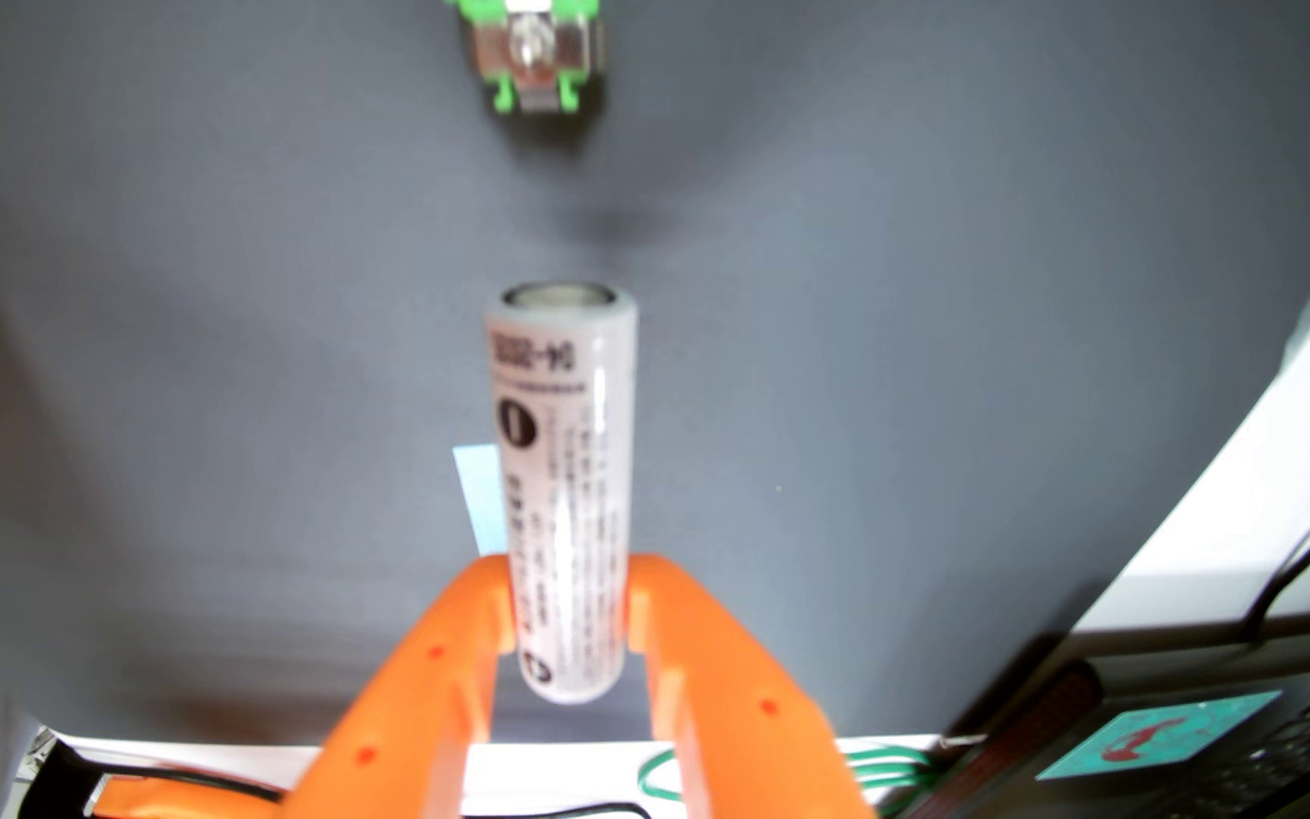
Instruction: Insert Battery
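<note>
Clamped between my two orange fingers (471,630), item one: a white cylindrical battery (561,472), printed text along its sleeve, metal end pointing away from me, lifted over the grey mat (951,354). My pincer (569,591) is closed on its lower part. Item two: green battery holder (534,55) with metal contacts, at the top edge, well apart from the battery. Item three: pale blue slip (482,496), partly behind the battery.

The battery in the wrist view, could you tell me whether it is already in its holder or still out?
Out. The battery sits clamped in the orange hand, apart from the green holder ahead.
</note>
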Controlling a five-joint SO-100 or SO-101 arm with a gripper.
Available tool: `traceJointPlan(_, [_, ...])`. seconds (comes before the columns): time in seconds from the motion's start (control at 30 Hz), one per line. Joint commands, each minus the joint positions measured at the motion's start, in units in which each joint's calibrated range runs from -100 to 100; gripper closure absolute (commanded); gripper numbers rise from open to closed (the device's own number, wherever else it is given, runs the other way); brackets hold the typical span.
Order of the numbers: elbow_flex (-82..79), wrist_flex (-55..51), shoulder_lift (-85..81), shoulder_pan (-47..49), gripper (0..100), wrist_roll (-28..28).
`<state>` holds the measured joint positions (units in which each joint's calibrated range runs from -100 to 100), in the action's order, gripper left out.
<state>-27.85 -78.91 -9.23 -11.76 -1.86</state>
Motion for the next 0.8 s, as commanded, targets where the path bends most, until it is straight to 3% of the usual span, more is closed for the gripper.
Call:
traceJointPlan(0.0, [0.1,0.2,-2.0,6.1,98,2.3])
traceJointPlan(0.43, [-2.6,5.0,-1.9,16.4,98,10.5])
traceJointPlan(0.77, [-8.9,12.1,-2.0,19.5,98,12.8])
